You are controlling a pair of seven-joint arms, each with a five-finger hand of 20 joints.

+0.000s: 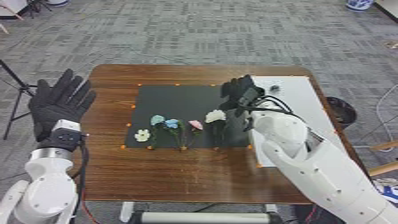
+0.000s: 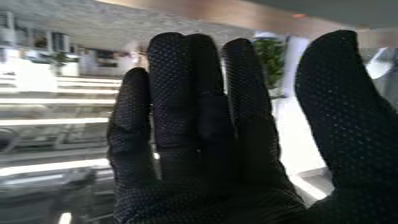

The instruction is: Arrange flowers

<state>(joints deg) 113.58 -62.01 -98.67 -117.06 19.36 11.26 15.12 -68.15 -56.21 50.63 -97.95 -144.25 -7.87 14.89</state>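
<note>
Head view: the thin flower stems blur into the dark mat point(image 1: 169, 97), and the right robot hand point(image 1: 238, 95) is not touching the mat. Its fingers are straight, thumb held apart. The flowers point(image 1: 215, 116) lie between it and the left robot hand point(image 1: 58, 107), which is open, fingers extended.

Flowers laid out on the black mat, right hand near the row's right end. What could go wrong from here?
1. The right hand is close to the cream flower; a low sweep back might knock it out of line.
2. The pale blue flower and deeper blue flower lie close together, so grabbing one could drag the other.
</note>
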